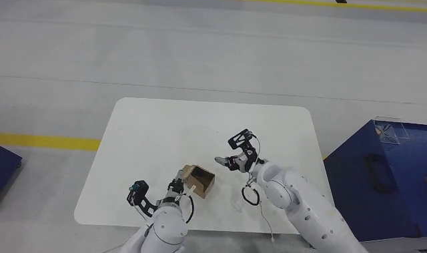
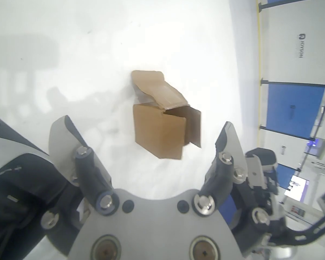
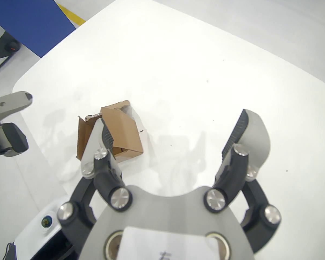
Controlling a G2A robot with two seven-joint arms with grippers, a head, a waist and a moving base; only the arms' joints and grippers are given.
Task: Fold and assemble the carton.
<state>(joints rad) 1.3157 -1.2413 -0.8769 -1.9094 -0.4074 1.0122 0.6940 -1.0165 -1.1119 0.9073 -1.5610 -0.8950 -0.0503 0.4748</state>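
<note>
Item: small brown corrugated cardboard carton (image 2: pixel 159 133), neither gripper touching it.
Support: white round-cornered table (image 1: pixel 200 126) under the carton, whose robot-side edge runs near it.
Left gripper (image 2: pixel 145 124): just beside the carton, fingers spread wide, nothing held.
Right gripper (image 3: pixel 173 117): near the carton on its other side, fingers likewise apart and empty.
Condition: walls stand squared into a box; one end gapes, with a crumpled flap sticking out and a side flap loose.
Progress, as judged: body formed. Outstanding: flaps folded in, end closed.

White table (image 1: pixel 200 123) on grey floor (image 1: pixel 200 46), blue cabinet (image 1: pixel 400 199) beside it.
</note>
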